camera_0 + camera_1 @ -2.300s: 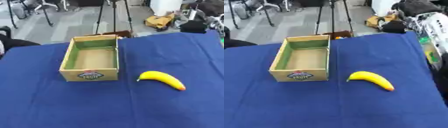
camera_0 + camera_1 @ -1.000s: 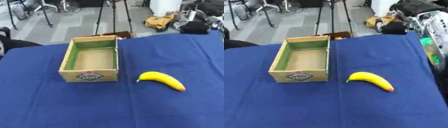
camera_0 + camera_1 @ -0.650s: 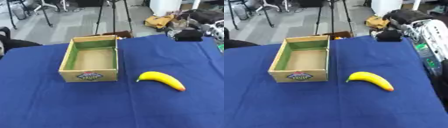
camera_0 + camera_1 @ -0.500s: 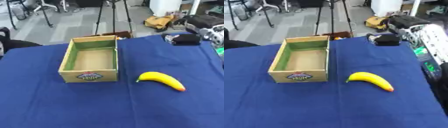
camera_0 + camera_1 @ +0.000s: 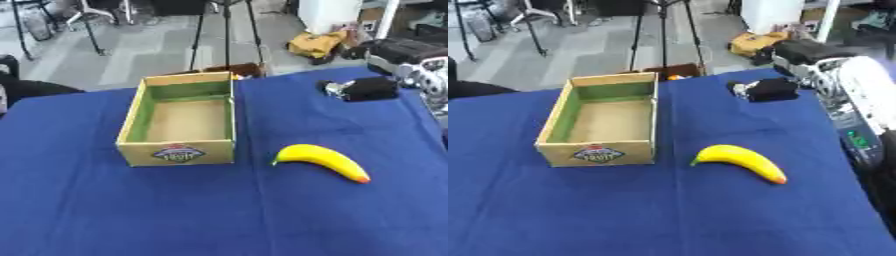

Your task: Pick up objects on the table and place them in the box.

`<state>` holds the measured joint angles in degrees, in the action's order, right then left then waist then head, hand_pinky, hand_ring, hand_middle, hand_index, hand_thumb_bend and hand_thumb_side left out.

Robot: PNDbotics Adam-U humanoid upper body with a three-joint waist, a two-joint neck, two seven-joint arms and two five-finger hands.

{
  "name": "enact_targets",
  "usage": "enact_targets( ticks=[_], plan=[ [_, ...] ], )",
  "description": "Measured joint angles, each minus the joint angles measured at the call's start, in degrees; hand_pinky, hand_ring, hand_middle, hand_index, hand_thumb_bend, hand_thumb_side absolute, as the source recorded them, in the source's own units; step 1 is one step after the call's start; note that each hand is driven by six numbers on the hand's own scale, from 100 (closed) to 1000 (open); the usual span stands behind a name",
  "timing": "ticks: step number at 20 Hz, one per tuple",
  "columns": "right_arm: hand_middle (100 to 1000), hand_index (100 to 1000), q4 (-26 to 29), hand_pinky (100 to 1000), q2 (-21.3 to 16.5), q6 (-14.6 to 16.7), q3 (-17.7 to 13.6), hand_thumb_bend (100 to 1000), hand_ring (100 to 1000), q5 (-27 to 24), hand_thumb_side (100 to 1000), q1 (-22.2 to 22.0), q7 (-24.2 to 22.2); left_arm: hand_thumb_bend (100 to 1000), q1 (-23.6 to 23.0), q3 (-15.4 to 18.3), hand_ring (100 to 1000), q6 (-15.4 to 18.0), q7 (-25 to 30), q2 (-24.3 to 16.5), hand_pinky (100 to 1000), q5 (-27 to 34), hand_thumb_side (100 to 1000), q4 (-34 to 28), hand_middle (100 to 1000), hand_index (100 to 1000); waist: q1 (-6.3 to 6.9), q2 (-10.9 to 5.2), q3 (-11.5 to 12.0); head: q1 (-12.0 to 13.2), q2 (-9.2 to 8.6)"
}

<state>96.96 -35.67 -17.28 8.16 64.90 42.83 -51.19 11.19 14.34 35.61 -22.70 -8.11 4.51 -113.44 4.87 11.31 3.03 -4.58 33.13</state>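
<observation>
Right hand [image 5: 765, 90] above the far side of the table [image 5: 219, 215], banana [image 5: 321, 160] on the cloth nearer the robot.
Banana lies just right of the open box [image 5: 181, 123], apart from it, long axis slanting from near-right tip to far-left stem. It sits near and slightly left of the hand; fingers look open, though I cannot tell for sure. Left hand is out of sight, so the right is nearer.

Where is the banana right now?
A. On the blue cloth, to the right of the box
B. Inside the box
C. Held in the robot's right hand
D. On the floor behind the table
A: the banana lies on the blue cloth right of the box, apart from the right hand.
</observation>
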Motion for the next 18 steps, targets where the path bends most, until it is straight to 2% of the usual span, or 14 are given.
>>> enact_targets(
  ticks=[1,2,5,6,8,11,18],
  plan=[
    [861,997,0.0,728,0.0,-0.1,0.0,451,963,0.0,871,0.0,0.1,100,0.0,0.0,852,0.0,0.0,0.0,446,0.0,997,0.0,849,800,0.00,0.01,0.0,0.0,-0.01],
    [848,1000,0.0,711,0.0,-0.2,0.0,433,966,-0.1,783,-0.1,0.2,100,0.0,0.0,852,0.0,0.0,0.0,445,0.0,997,0.0,849,800,0.00,0.03,0.0,0.0,-0.02],
    [832,1000,-0.1,702,0.0,-0.7,0.3,395,975,-1.1,662,-0.6,0.6,100,0.0,0.0,853,0.0,0.0,0.0,445,0.0,997,0.0,849,800,0.00,0.17,0.0,0.0,-0.05],
    [827,1000,-0.2,704,0.0,-0.9,0.4,389,982,-1.5,593,-0.6,0.6,100,0.0,0.0,853,0.0,0.0,0.0,445,0.0,997,0.0,849,800,0.00,0.23,-0.1,0.0,-0.08],
    [824,1000,-0.5,706,-0.1,-1.5,0.4,379,988,-2.4,537,-1.0,0.7,100,0.0,0.0,853,0.0,0.0,0.0,445,0.0,996,0.0,849,800,-0.01,0.27,-0.1,0.0,-0.16],
    [824,1000,-0.9,710,-0.3,-1.9,0.6,390,993,-3.3,501,-1.3,0.7,100,0.1,0.0,852,0.0,0.0,0.0,445,0.0,995,0.0,849,800,0.00,0.29,-0.1,0.0,-0.26],
    [837,1000,-1.2,710,-0.3,-2.3,0.8,471,1000,-3.6,495,-1.5,1.2,100,0.2,0.0,852,0.0,0.0,0.0,444,0.0,994,0.0,848,800,0.02,0.35,-0.1,0.0,-0.44]
  ],
)
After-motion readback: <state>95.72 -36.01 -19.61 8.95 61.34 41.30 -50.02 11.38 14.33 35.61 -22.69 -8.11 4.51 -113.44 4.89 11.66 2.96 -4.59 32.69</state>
